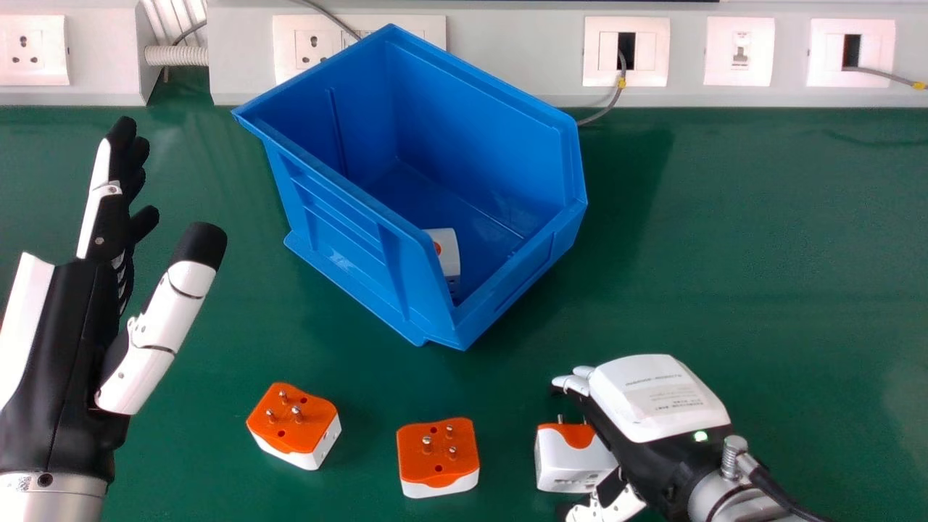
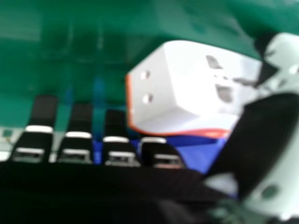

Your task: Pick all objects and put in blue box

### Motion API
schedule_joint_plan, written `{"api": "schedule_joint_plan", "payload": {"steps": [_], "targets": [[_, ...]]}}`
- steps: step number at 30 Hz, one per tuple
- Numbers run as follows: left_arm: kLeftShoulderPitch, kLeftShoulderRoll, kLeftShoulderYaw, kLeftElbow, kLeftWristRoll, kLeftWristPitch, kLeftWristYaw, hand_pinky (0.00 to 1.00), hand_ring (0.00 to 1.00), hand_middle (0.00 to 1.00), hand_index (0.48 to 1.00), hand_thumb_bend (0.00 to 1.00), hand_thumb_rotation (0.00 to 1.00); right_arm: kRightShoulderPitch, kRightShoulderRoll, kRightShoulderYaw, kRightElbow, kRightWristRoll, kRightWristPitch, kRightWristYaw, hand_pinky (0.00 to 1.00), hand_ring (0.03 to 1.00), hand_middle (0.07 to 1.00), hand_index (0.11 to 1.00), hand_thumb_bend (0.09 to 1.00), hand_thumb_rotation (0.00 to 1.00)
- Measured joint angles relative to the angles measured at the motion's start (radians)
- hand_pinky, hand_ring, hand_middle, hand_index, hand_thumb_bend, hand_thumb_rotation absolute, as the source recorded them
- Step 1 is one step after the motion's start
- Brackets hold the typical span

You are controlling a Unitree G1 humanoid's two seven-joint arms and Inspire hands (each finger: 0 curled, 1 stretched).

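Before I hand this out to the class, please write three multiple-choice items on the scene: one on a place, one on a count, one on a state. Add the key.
1. Where is the right hand?
A. Against the wall sockets
B. At the view's upper left
C. At the rightmost adapter

2. How many adapters sit on the table outside the blue box?
A. One
B. Three
C. Six

3. What is the left hand like?
A. Open and empty
B. Clenched in a fist
C. Curled round a cable

Key:
1. C: the head view shows it right beside that adapter.
2. B: the leftmost adapter, the middle adapter and the rightmost one sit there.
3. A: its fingers and thumb stand apart with nothing between them.
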Motion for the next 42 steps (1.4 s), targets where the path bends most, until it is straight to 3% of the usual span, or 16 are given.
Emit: {"api": "schedule_joint_plan", "payload": {"steps": [4, 8, 12, 18, 42], "targets": [[-0.001, 0.002, 0.001, 0.004, 0.0, -0.006, -0.001, 0.95, 1.0, 1.0, 1.0, 0.64, 0.86, -0.013, 0.005, 0.003, 0.01, -0.009, 0.0, -0.004, 0.72, 0.81, 0.836, 0.799, 0.728, 0.3], [-0.001, 0.002, 0.001, 0.009, 0.0, -0.009, -0.001, 0.94, 1.0, 1.0, 1.0, 0.63, 0.86, -0.023, 0.006, 0.009, 0.032, -0.02, -0.004, -0.055, 0.63, 0.724, 0.742, 0.702, 0.718, 0.26], [-0.001, 0.003, 0.002, 0.01, 0.0, -0.009, -0.002, 0.95, 1.0, 1.0, 1.0, 0.64, 0.86, -0.019, 0.019, 0.01, 0.044, -0.019, -0.006, -0.111, 0.49, 0.54, 0.592, 0.597, 0.619, 0.18], [-0.001, 0.004, 0.002, 0.009, 0.0, -0.009, -0.002, 0.94, 1.0, 0.99, 1.0, 0.65, 0.86, -0.016, 0.029, 0.019, 0.045, -0.019, -0.03, -0.153, 0.36, 0.438, 0.506, 0.55, 0.557, 0.07], [0.0, 0.01, 0.007, 0.009, -0.004, -0.008, -0.004, 0.94, 1.0, 0.99, 1.0, 0.64, 0.86, -0.03, 0.029, 0.012, 0.056, 0.023, -0.049, -0.137, 0.33, 0.438, 0.506, 0.489, 0.503, 0.0]]}}
